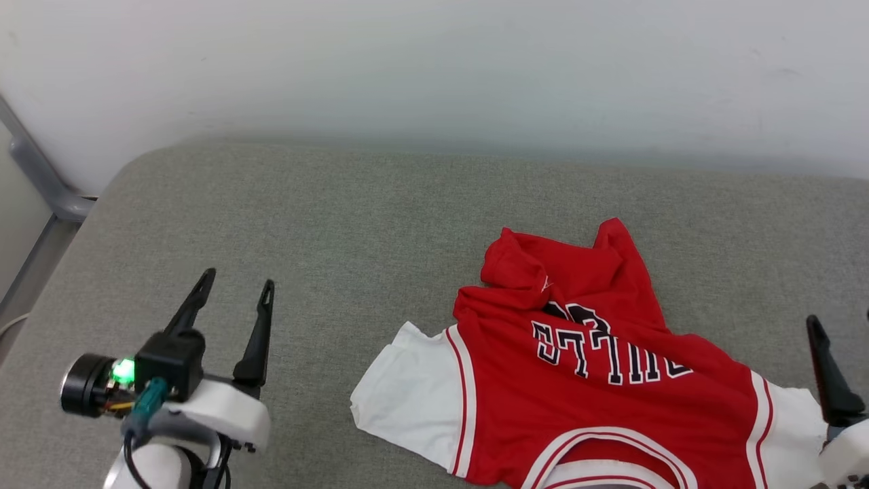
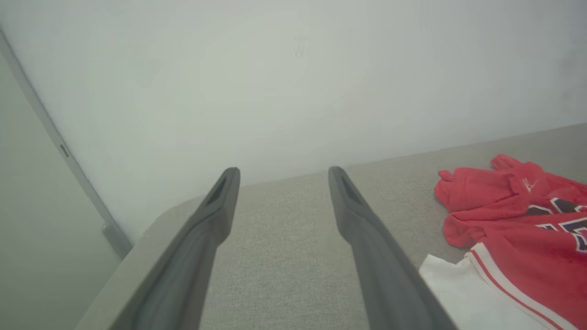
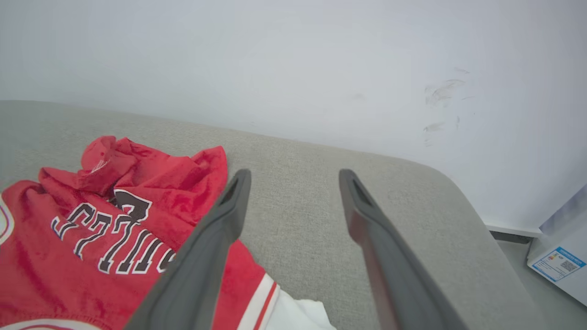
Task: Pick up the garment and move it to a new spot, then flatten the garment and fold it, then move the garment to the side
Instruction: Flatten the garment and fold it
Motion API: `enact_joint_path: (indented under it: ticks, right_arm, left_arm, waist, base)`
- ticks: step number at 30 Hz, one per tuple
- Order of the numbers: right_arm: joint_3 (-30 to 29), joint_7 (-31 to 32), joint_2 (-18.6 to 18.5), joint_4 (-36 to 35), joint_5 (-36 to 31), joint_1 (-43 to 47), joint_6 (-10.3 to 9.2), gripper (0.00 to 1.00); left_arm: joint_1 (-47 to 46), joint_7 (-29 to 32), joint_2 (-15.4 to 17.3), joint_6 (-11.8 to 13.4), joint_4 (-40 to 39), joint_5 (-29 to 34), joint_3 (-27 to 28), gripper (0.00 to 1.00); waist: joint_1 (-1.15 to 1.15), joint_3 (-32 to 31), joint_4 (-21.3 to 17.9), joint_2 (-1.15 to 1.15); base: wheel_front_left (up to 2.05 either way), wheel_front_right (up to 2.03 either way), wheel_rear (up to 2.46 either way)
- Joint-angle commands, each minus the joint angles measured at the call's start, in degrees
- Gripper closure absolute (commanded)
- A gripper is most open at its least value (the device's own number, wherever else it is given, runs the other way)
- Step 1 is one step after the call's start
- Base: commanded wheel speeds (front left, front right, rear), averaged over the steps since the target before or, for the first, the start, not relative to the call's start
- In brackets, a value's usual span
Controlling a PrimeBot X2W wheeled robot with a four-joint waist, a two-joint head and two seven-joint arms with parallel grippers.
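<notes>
The garment [image 1: 597, 401] is lying chest-up on the right half of the grey padded surface [image 1: 339, 224]. Its collar is pointing back toward the robot and its lettering is reading upside down from the head view. One white sleeve is spreading out flat toward the middle of the surface, and the other is reaching toward the right gripper [image 3: 293, 176]. The far end is the trouble: the hem is bunching into a red heap and flopping over the top of the number.

The right gripper is standing with its fingers spread wide and nothing between them. One finger is hanging by the outer end of the nearby white sleeve, high above the cloth. The left gripper [image 1: 237, 282] is hovering well apart from the shirt over bare surface, also spread and carrying nothing.

I'm reading this as the flattening step coming up. To do it well, each gripper should be pinching one corner of that crumpled hem, taking a single layer only. Then both should be drawing it away toward the wall, low and evenly, so the chest is not dragging along. The jersey looks soft and limp, so a quick tug is likely just shifting the heap.

There is plenty of open surface beyond and to the left. A plain white wall [image 1: 434, 68] is running behind it, lightly scuffed on the right [image 3: 440, 91]. A grey rail [image 1: 41, 176] is slanting down at the far left, and a labelled box [image 3: 557, 261] is sitting off the right end.
</notes>
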Motion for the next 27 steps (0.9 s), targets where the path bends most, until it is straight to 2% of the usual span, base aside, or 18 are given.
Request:
enact_joint_path:
  ticks: [1, 2, 3, 5, 8, 12, 17, 20, 23, 27]
  right_arm:
    - [0.25, 1.02, 1.37, -2.33, -1.20, 1.21, -0.07, 0.00]
    - [0.25, 1.02, 1.37, -2.33, -1.20, 1.21, -0.07, 0.00]
    - [0.43, 1.48, 1.83, -3.74, -1.76, 1.54, -0.07, 0.00]
    - [0.65, 2.33, 2.64, -5.86, -2.33, 1.96, -0.07, 0.00]
    - [0.90, 3.07, 3.49, -7.70, -2.93, 2.42, -0.07, 0.00]
    - [1.27, 3.61, 4.03, -8.68, -3.11, 2.39, -0.06, 0.00]
    - [2.17, 3.64, 4.03, -8.17, -2.84, 0.72, -0.06, 0.00]
    - [2.64, 3.71, 3.75, -8.01, -2.89, -0.23, -0.06, 0.00]
    - [2.92, 3.78, 3.50, -7.85, -2.88, -1.10, -0.06, 0.00]
    - [3.27, 3.72, 3.34, -7.72, -2.84, -2.34, -0.06, 0.00]
  left_arm:
    - [-2.65, 3.65, 1.16, -2.36, 0.21, -1.25, -1.06, 0.00]
    - [-2.65, 3.65, 1.16, -2.36, 0.21, -1.25, -1.06, 0.00]
    - [-4.11, 6.03, 1.94, -3.54, 0.04, -1.89, -1.88, 0.00]
    - [-6.48, 11.95, 3.20, -5.11, 0.09, -4.29, -3.98, 0.00]
    - [-10.11, 21.72, 4.90, -6.17, -0.38, -10.41, -8.05, 0.00]
    - [-14.59, 34.33, 8.91, -6.25, -1.49, -22.09, -18.14, 0.00]
    - [-19.73, 45.36, 14.39, -6.30, -0.39, -32.22, -29.58, 0.00]
    - [-22.41, 48.54, 16.15, -6.29, 2.69, -36.70, -33.78, 0.00]
    - [-23.99, 50.12, 16.01, -6.30, 6.58, -40.87, -36.43, 0.00]
    - [-26.39, 50.46, 16.85, -6.30, 10.93, -41.81, -41.06, 0.00]
  waist:
    - [0.00, 0.19, -0.03, 0.00]
    - [0.00, 0.19, -0.03, 0.00]
    - [0.00, 0.36, 0.00, 0.00]
    - [0.00, 0.67, -0.04, 0.00]
    - [0.00, 1.29, -0.16, 0.00]
    - [0.00, 2.31, -0.48, 0.00]
    - [0.00, 3.90, -1.52, 0.00]
    - [0.00, 4.85, -2.22, 0.00]
    - [0.00, 5.86, -2.95, 0.00]
    - [0.00, 7.23, -3.82, 0.00]
  base:
    - [0.00, 0.00, 0.00]
    - [0.00, 0.00, 0.00]
    - [0.00, 0.00, 0.00]
    - [0.00, 0.00, 0.00]
    - [0.00, 0.00, 0.00]
    - [0.00, 0.00, 0.00]
    - [0.00, 0.00, 0.00]
    - [0.00, 0.00, 0.00]
    - [0.00, 0.00, 0.00]
    - [0.00, 0.00, 0.00]
